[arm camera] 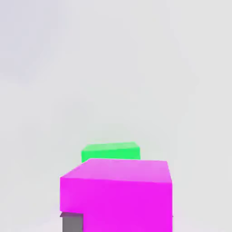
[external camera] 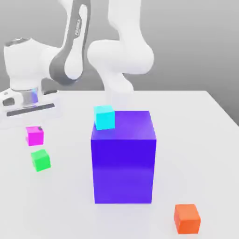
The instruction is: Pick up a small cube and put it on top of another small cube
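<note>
Hand view: the gripper (arm camera: 117, 224) is seen closed on the small magenta cube (arm camera: 117, 195), with one grey finger (arm camera: 71, 222) showing at the cube's lower edge. Beyond it a green cube (arm camera: 110, 151) is seen on the white table (arm camera: 113, 68). From the exterior view, the magenta cube (external camera: 34, 135) appears slightly raised just above the green cube (external camera: 40, 160), though this is hard to judge. Further toward the exterior view's right, a cyan cube (external camera: 104, 117) is set on a big blue block (external camera: 123, 158), and an orange cube (external camera: 187, 218) is placed near the front.
</note>
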